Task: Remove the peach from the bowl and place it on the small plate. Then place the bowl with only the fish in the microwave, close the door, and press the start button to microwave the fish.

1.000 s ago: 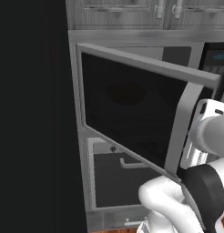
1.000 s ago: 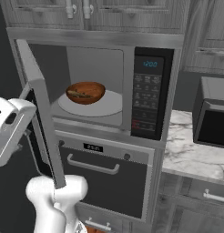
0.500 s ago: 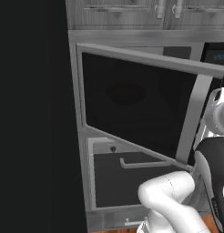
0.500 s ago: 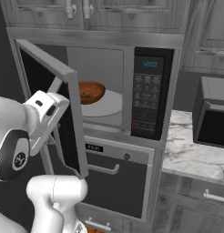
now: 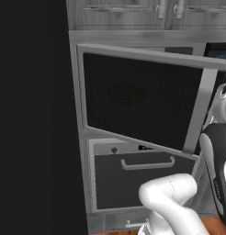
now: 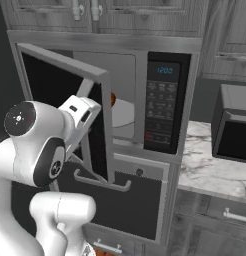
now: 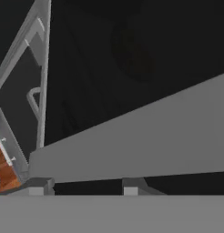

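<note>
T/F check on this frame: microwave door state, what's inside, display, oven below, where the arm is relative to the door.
1. The microwave door is fully shut. False: it stands partly open, swung out from its left hinge.
2. A bowl sits on the white turntable plate inside the microwave. True, though the door hides most of it.
3. The keypad panel is on the left of the cavity. False: it is on the right, display lit.
4. An oven door with a bar handle sits below the microwave. True.
5. The robot's hand is by the outer face of the door. True.
</note>
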